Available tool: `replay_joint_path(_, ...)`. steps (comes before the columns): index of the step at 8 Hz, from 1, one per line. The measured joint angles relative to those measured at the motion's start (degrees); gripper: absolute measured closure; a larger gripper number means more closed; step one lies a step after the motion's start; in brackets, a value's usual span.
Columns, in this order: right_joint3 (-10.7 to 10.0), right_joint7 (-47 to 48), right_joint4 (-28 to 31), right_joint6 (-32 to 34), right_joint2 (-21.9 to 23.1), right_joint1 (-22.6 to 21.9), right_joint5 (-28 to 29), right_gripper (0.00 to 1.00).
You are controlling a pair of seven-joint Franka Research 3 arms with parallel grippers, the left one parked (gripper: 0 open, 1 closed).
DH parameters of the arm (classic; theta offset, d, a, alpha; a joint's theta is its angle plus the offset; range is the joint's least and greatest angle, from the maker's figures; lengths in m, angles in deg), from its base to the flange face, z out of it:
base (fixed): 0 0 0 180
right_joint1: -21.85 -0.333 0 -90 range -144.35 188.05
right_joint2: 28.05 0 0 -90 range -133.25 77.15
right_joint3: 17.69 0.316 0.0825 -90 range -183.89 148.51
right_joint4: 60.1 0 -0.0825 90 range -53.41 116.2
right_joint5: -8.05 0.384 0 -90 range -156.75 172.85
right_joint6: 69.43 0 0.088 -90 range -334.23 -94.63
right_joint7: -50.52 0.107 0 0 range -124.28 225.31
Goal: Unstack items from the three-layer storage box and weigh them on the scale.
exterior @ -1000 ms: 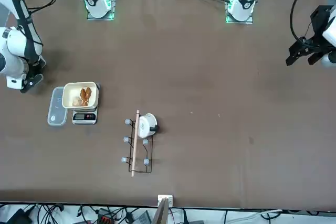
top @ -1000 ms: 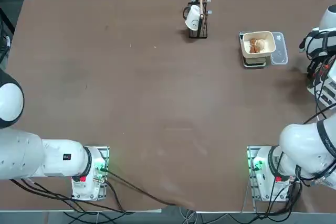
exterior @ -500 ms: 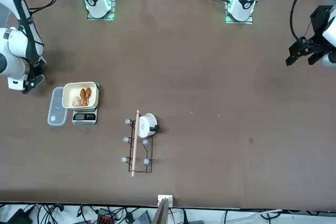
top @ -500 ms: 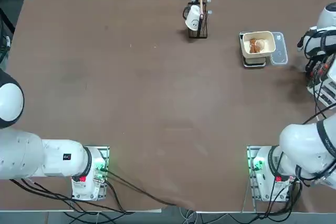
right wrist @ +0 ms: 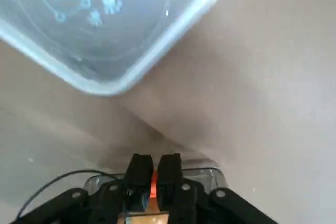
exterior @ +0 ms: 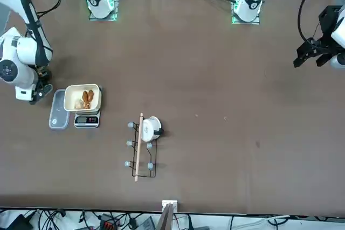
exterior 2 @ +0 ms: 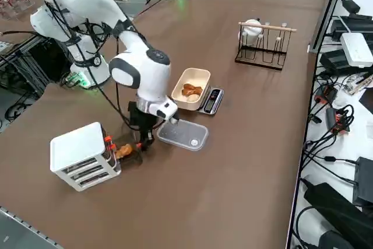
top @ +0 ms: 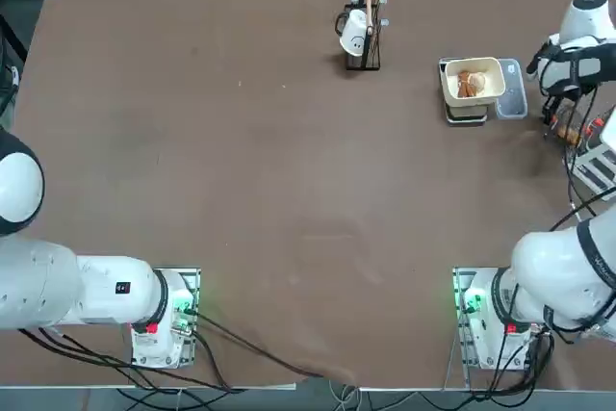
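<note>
Reaching from its base near the table's near edge, the right arm (top: pixel 573 257) bends over the right side of the table. The white storage box (exterior 2: pixel 78 153) sits on the right, farther out than that base, with one dark see-through drawer (exterior 2: pixel 133 157) drawn out on its far side. Reddish-brown lumps (exterior 2: pixel 123 151) lie inside that drawer. At the drawer's far end, the right gripper (right wrist: pixel 155 179) has its fingers clenched on a narrow red-orange tab (right wrist: pixel 154 184).

Farther out is a clear rectangular plastic panel (exterior 2: pixel 185 134), lying flat on the tabletop. Just to its left stands the dark-grey scale (exterior: pixel 87 120), its display facing the far side. A cream bowl (exterior 2: pixel 190 76) rests on top of the scale, holding two reddish-brown rolls (exterior 2: pixel 190 90) and a pale tan one (exterior 2: pixel 193 98), bunched together.

Farther still and well to the left of the scale is the black wire rack (exterior 2: pixel 262 56), topped by a light rod (exterior 2: pixel 268 27) running near to far. A white cup (top: pixel 354 33) with a dark handle hangs at the rack's left side, toward its near end.
</note>
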Motion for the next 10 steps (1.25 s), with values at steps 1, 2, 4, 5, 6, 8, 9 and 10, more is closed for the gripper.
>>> replay_joint_path(1,-0.01,0.86,-0.19,0.00,0.00,-0.86,0.00,0.90)
replay_joint_path(2,0.00,1.58,-0.47,-0.02,-0.01,-1.73,0.15,0.90)
replay_joint_path(4,-0.07,1.97,-1.23,0.40,-0.01,-2.68,1.54,0.90)
replay_joint_path(5,-0.10,1.97,-1.26,0.41,-0.01,-2.70,1.68,0.90)
replay_joint_path(6,-0.15,2.14,-1.29,0.41,-0.01,-2.72,2.53,0.92)
replay_joint_path(8,-0.12,2.08,-2.68,-0.24,0.05,-3.08,12.90,0.70)
replay_joint_path(9,0.12,1.99,-3.74,-0.20,0.20,-3.80,15.63,0.53)
replay_joint_path(10,0.24,2.03,-4.53,0.88,0.49,-4.32,16.39,0.35)
